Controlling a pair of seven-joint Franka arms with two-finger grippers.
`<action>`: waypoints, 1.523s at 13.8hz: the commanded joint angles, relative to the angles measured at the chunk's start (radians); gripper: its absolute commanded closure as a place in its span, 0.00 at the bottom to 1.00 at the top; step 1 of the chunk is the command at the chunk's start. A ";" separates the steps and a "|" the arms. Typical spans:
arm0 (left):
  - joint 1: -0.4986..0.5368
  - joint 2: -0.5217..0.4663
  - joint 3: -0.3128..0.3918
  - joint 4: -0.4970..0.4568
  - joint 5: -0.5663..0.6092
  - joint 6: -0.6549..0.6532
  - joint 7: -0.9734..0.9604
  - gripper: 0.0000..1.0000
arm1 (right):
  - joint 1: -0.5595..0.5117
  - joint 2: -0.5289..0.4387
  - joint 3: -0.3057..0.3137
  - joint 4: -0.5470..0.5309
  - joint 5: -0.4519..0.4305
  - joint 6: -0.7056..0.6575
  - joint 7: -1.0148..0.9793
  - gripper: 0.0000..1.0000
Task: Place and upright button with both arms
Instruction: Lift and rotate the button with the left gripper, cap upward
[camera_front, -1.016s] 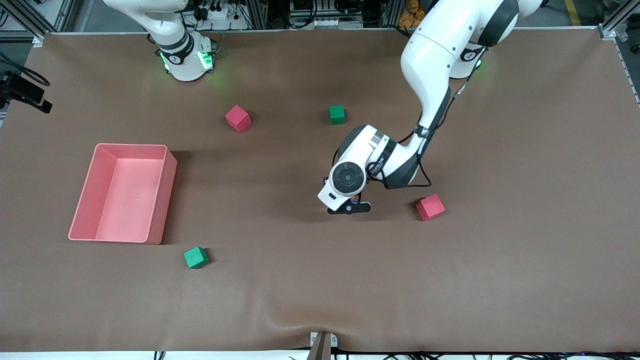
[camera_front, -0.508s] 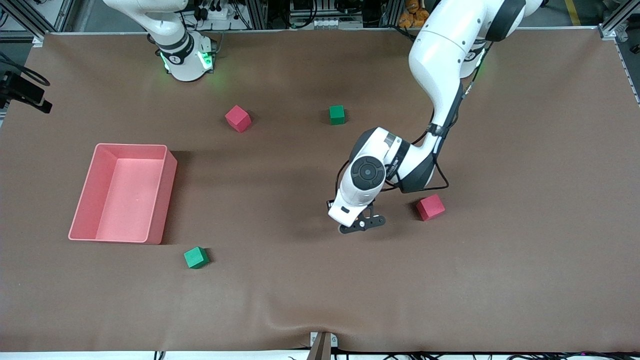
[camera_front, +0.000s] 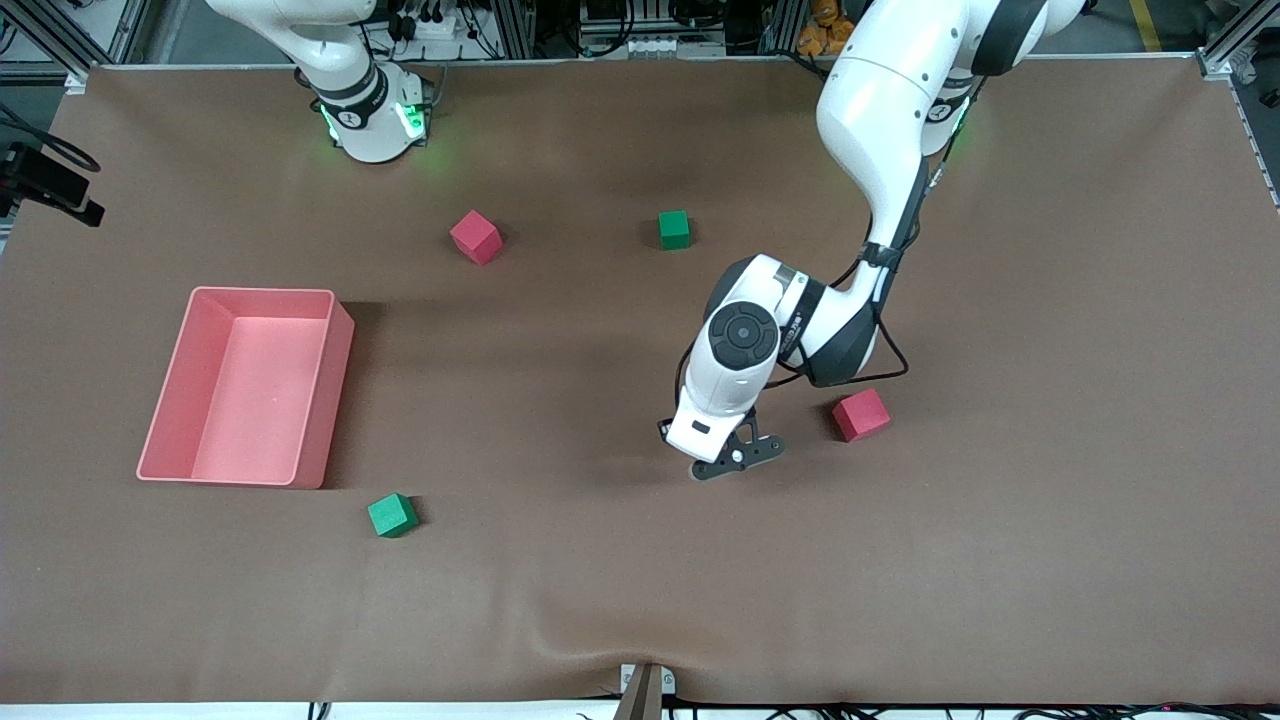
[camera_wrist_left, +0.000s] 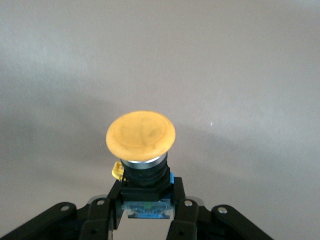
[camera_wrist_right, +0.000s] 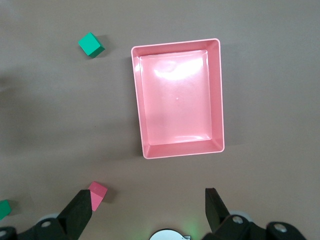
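Observation:
The button (camera_wrist_left: 142, 150), with a round orange cap on a black body and a blue base, is gripped between the fingers (camera_wrist_left: 106, 212) of my left gripper (camera_wrist_left: 145, 212). In the front view the left gripper (camera_front: 738, 455) hangs low over the middle of the table, beside a red cube (camera_front: 861, 415); the button is hidden under the arm there. My right gripper (camera_wrist_right: 148, 210) is open and empty, held high near its own base, which waits at the table's back edge (camera_front: 370, 120).
A pink bin (camera_front: 250, 385) stands toward the right arm's end, also in the right wrist view (camera_wrist_right: 177, 97). A green cube (camera_front: 392, 515) lies near it. A red cube (camera_front: 476, 236) and a green cube (camera_front: 674, 229) lie toward the bases.
My left gripper has moved nearer to the front camera and a little toward the left arm's end, carrying the button. The right arm has not moved.

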 joint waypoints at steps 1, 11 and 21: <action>-0.020 -0.014 0.019 -0.011 0.070 0.024 -0.071 1.00 | 0.007 0.007 0.000 0.018 0.002 -0.006 0.017 0.00; -0.114 -0.001 0.057 -0.015 0.197 0.135 -0.251 1.00 | 0.007 0.008 -0.001 0.018 0.002 -0.004 0.017 0.00; -0.211 0.025 0.064 -0.025 0.538 0.135 -0.610 1.00 | 0.021 0.008 -0.001 0.018 -0.005 -0.004 0.015 0.00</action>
